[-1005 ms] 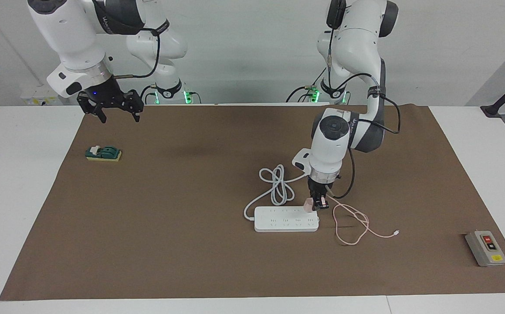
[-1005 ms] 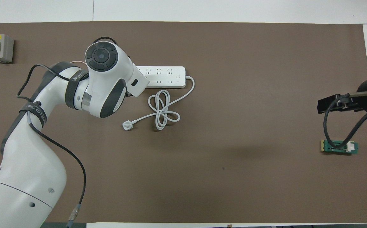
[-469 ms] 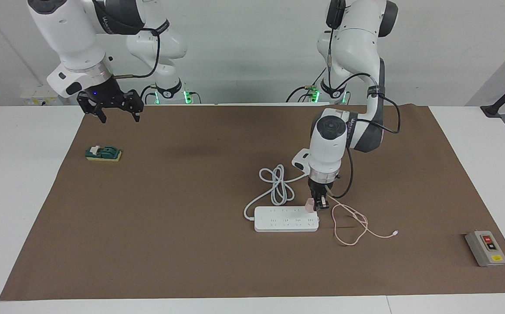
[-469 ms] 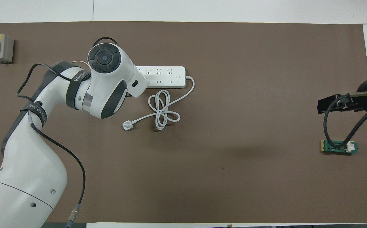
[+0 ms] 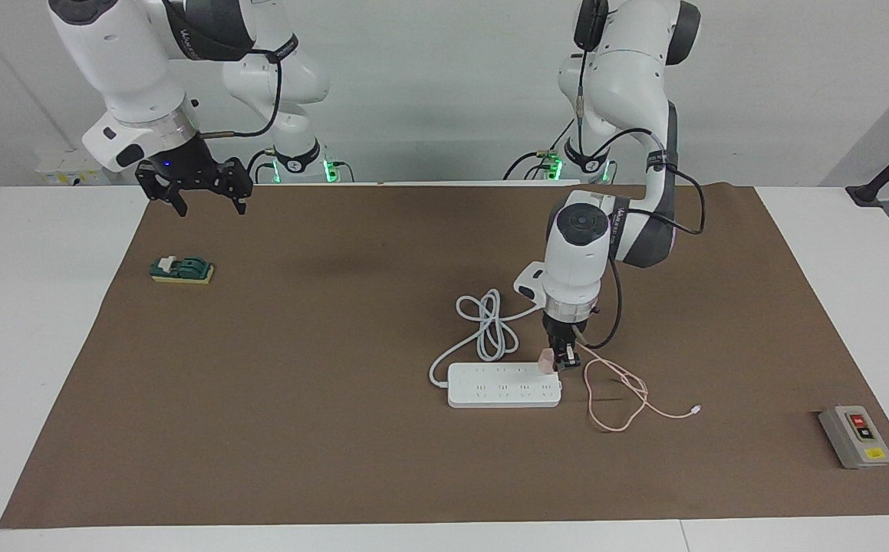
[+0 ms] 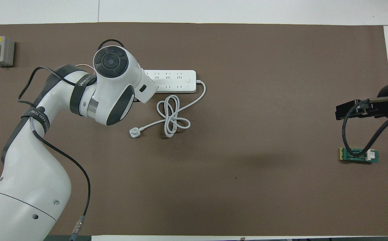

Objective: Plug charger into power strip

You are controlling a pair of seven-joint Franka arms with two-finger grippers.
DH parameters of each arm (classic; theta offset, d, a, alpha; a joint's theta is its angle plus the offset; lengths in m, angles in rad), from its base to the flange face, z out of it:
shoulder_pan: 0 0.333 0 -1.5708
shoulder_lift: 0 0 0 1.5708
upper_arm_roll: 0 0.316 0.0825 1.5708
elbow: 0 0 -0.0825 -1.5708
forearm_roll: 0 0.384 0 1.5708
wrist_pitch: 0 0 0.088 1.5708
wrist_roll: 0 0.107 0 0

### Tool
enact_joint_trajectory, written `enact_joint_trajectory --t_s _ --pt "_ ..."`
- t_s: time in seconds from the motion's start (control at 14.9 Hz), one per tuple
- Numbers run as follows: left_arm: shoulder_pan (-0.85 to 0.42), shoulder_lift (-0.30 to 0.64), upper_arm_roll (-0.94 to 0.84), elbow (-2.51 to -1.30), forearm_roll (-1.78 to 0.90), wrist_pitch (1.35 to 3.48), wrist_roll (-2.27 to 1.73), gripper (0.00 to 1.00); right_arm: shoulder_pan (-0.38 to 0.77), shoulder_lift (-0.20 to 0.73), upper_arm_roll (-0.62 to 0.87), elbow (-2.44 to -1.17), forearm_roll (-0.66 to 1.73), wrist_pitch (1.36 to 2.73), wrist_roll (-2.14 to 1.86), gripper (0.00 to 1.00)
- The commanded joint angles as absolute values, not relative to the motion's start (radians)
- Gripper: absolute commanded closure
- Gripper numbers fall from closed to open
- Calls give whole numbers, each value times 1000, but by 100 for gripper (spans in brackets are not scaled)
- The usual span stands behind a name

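The white power strip [image 5: 504, 385] lies flat on the brown mat, and its free end also shows in the overhead view [image 6: 175, 80]. My left gripper [image 5: 561, 363] points straight down, shut on the pale pink charger [image 5: 544, 360]. It holds the charger at the strip's edge nearer to the robots, at the strip's end toward the left arm. I cannot tell whether the prongs are in a socket. The charger's thin pink cable [image 5: 619, 395] loops on the mat beside the strip. From overhead the left arm hides the hand and the charger. My right gripper [image 5: 199, 190] [image 6: 341, 111] waits open in the air.
The strip's thick white cord [image 6: 172, 115] coils nearer to the robots and ends in a white plug [image 6: 134, 133]. A grey button box [image 5: 855, 435] [image 6: 0, 51] sits at the left arm's end. A green block [image 5: 182, 270] [image 6: 359, 155] lies under the right gripper.
The left wrist has shifted slightly over the strip's end, the charger still in its grip. The right arm has not moved.
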State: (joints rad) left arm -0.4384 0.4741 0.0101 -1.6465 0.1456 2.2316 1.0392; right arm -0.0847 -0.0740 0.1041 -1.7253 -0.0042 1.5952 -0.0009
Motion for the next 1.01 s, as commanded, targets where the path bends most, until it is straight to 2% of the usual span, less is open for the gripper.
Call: enact_joint_trajectory --t_s 0.0,0.94 --pt "-453 446 18 -1698 170 2261 1002 100 -103 -80 115 -1724 -14 1595 -17 0" --pt "-462 469 20 -1658 195 2209 983 100 -103 -80 115 -1726 -14 1595 -17 0"
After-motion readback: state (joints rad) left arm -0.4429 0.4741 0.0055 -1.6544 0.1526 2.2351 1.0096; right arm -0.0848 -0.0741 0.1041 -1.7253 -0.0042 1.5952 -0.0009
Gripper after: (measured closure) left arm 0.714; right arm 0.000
